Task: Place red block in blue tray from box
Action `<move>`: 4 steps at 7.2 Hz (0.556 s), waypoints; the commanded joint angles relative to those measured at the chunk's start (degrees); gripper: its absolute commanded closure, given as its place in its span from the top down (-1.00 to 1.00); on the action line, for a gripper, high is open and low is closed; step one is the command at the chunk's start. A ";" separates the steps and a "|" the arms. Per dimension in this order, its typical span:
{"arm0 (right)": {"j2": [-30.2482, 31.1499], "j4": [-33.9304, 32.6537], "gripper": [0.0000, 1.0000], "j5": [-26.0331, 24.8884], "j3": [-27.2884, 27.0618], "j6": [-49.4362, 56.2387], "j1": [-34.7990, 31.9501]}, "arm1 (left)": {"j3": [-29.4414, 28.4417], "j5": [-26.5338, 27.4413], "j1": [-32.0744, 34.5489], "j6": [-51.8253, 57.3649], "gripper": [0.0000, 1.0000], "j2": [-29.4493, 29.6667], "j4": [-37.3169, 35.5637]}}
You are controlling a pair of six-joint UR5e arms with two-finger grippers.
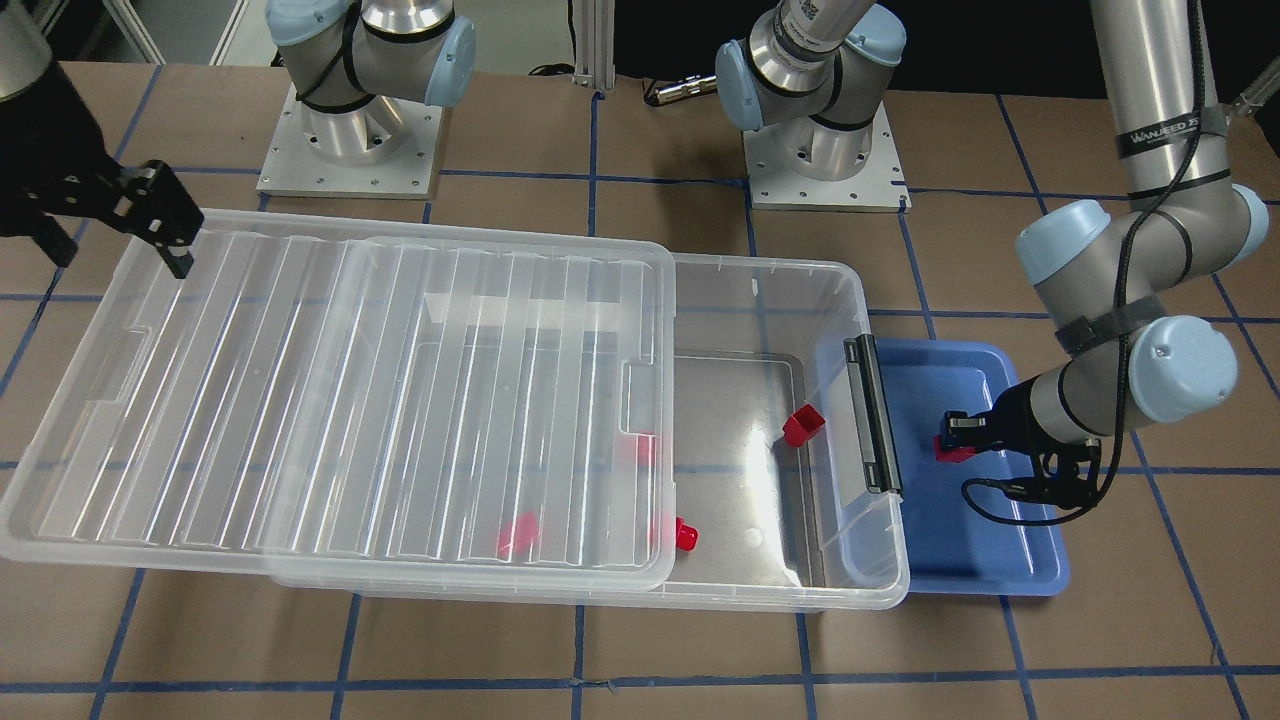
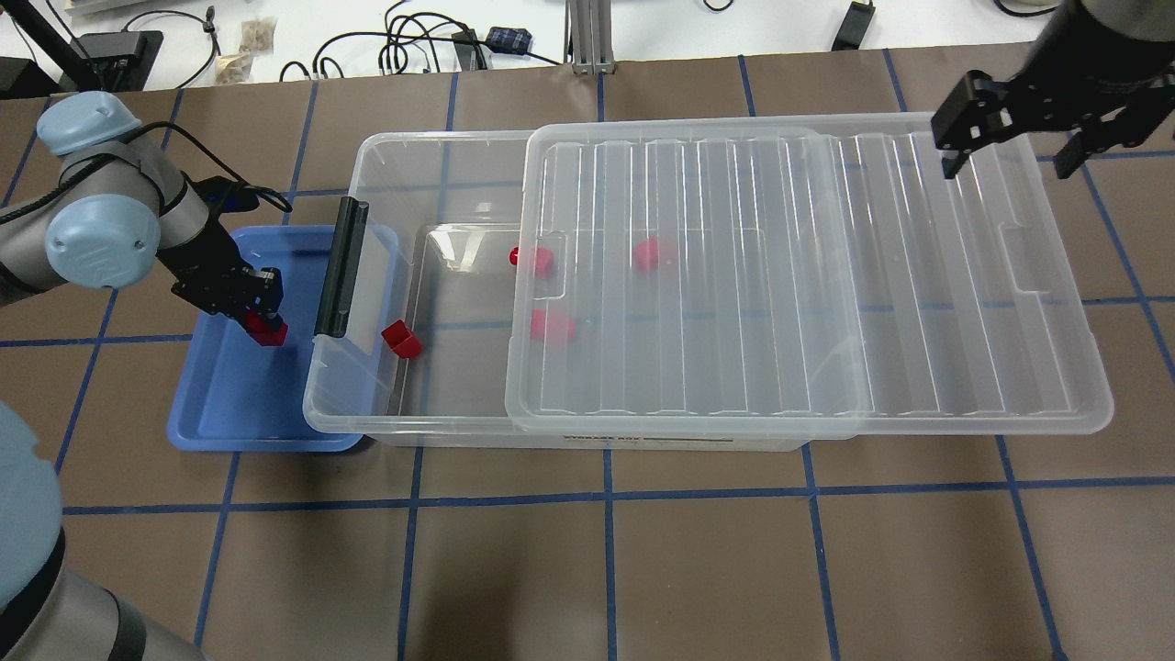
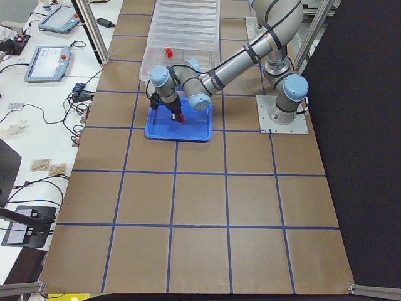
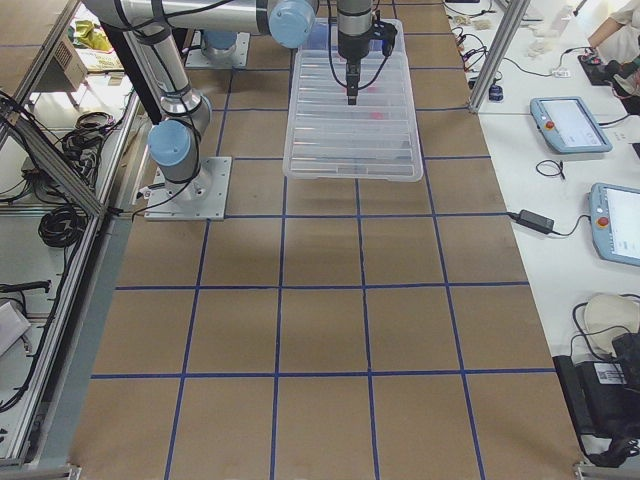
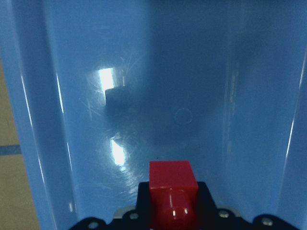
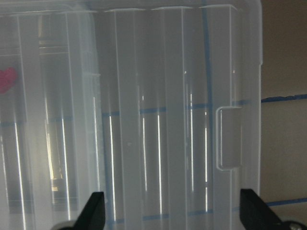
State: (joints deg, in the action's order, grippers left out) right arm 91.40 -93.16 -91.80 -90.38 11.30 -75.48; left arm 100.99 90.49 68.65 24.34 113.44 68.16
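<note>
My left gripper (image 2: 263, 323) is shut on the red block (image 5: 171, 191), whose round stud faces the wrist camera. It holds the block low inside the blue tray (image 2: 229, 413), also seen from the front (image 1: 955, 447). The box (image 2: 367, 151) lies beside the tray, its black latch (image 2: 341, 266) at the tray end. Its ribbed lid (image 2: 808, 275) is slid aside, so that end is uncovered. My right gripper (image 2: 1010, 161) is open and empty above the lid's far end; its fingertips (image 6: 93, 211) show wide apart.
A red hollow angular piece (image 2: 401, 340) lies in the uncovered part of the box. Three more red pieces (image 2: 551, 326) show blurred under the lid's edge. One at the lid's edge shows a stud (image 1: 685, 535). Brown table with blue tape lines surrounds everything.
</note>
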 commanded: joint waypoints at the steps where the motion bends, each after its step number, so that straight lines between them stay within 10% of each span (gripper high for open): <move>1: -0.43 -0.87 1.00 -0.13 -0.41 14.72 6.99 | 0.17 -0.05 0.00 0.10 0.10 0.38 -0.04; 3: -3.66 -3.86 1.00 -0.22 -0.50 22.06 12.79 | -0.87 0.21 -0.09 -0.08 0.41 -1.02 -0.04; 4: -5.86 -6.56 1.00 -0.22 -0.50 25.31 15.78 | -1.84 0.38 -0.01 -0.08 0.94 -1.99 0.48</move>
State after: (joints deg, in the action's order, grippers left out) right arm 88.19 -96.98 -91.99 -90.84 31.92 -63.53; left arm 100.17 90.67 68.58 24.32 112.58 68.23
